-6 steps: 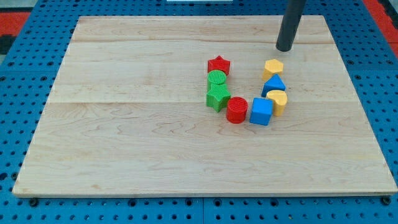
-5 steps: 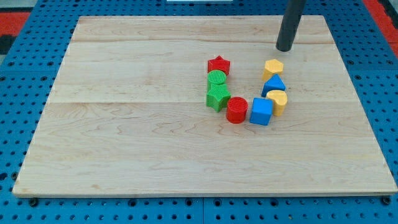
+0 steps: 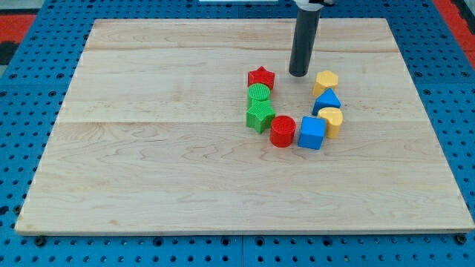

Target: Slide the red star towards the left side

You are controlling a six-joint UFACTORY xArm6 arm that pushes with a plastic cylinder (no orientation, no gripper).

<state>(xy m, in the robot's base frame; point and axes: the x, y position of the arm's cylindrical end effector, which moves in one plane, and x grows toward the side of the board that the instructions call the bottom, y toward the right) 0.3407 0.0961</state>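
Note:
The red star (image 3: 260, 77) lies on the wooden board (image 3: 148, 148), at the top of a curved row of blocks. My tip (image 3: 298, 73) stands to the right of the star with a small gap between them, and to the left of the yellow hexagon (image 3: 326, 81). The dark rod rises from it to the view's top.
Below the star are a green cylinder (image 3: 258, 93) and a green star (image 3: 260, 116), then a red cylinder (image 3: 282, 131), a blue cube (image 3: 312, 133), a yellow heart-like block (image 3: 332, 120) and a blue triangle (image 3: 326, 101).
My tip has moved left and a little down the view, from above the yellow hexagon to just right of the red star. No block has moved.

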